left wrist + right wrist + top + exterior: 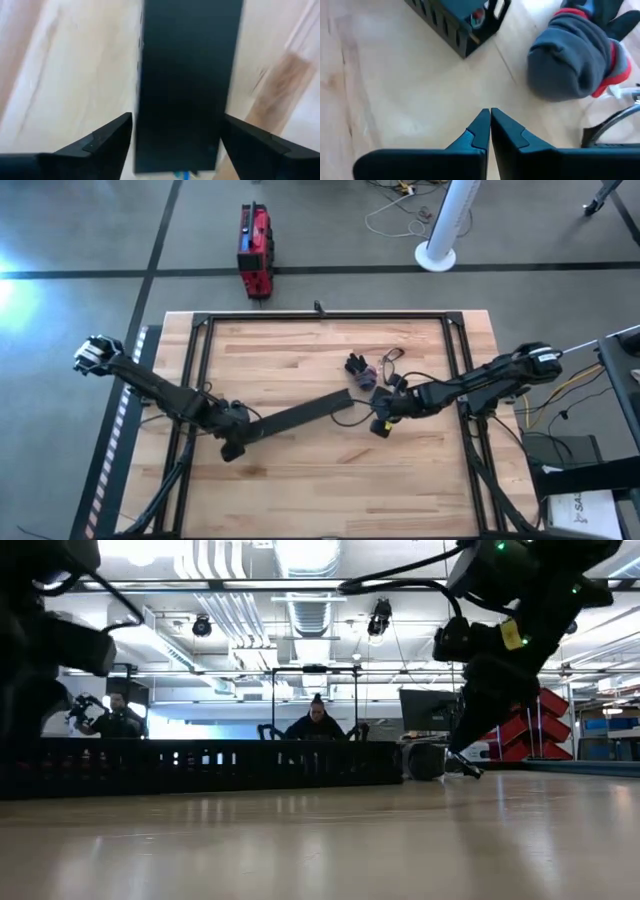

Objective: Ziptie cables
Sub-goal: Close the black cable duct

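Right gripper sits pinched closed with nothing in it, and I see a grey glove bunched just beside it toward the table's far edge. Left gripper stands spread around a long black tray. No ziptie that I can make out.

The overhead view is evenly lit, with a pale glare patch on the floor at its left edge; the bench shows only soft, short shadows under the arms; in the low view bright ceiling lights blow out to white, the arms read as dark silhouettes and the near bench surface is blurred, carrying a dull sheen; the left wrist view is smeared throughout; the right wrist view is clear and bright.
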